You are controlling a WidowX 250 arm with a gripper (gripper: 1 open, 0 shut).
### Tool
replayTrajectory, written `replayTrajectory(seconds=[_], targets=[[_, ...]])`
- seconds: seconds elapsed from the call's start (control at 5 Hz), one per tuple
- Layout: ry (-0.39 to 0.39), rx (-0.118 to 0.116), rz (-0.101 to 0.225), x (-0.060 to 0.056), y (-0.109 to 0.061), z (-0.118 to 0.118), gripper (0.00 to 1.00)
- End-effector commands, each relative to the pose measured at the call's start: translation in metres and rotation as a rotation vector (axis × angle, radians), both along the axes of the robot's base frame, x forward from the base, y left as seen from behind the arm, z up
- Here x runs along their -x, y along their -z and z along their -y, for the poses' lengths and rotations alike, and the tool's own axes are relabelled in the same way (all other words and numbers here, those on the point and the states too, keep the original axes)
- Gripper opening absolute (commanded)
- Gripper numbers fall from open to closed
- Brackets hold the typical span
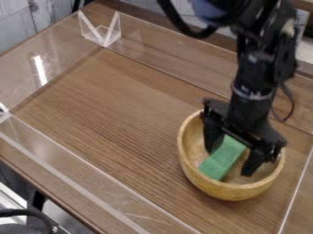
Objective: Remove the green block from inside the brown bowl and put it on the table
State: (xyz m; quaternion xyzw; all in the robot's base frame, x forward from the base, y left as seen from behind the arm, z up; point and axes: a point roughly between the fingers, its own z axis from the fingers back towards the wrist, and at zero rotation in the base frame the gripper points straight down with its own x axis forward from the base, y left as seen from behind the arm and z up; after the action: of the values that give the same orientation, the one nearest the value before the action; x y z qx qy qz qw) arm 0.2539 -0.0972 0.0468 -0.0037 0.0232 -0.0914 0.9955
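The green block [224, 161] lies inside the brown bowl [206, 179], on its floor, and sits directly beneath the claw [239, 151], in the gap between the two dark fingers [259, 156] that reach down into the bowl. One finger stands at the block's upper left end and the other at its right side, so the block shows between them, partly covered by the claw body above. The block is a small, flat, bright-green rectangle, lying at a slant with its long side running from lower left to upper right; only its lower part is clearly seen. The bowl is round, light tan wood with thick walls and visible grain, and it rests on the counter [98, 101], a brown wood-grain surface edged by low clear walls, toward the right side of the view. The claw points straight down from a black arm that comes in from the top right, and its fingers are spread wide apart. They straddle the block without gripping it; whether either fingertip touches the block or the bowl's floor cannot be told.
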Motion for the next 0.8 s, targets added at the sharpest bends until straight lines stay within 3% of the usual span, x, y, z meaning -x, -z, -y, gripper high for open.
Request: replayTrajectory(seconds=[0.0,0.2,0.6], targets=[[0.020,0.025,0.054,-0.0086,0.0033,0.0016,1.00],[0.020,0.033,0.057,-0.0096,0.0104,0.0012,0.00],[0.015,0.047,0.034,-0.0071,0.0100,0.0012,0.00]])
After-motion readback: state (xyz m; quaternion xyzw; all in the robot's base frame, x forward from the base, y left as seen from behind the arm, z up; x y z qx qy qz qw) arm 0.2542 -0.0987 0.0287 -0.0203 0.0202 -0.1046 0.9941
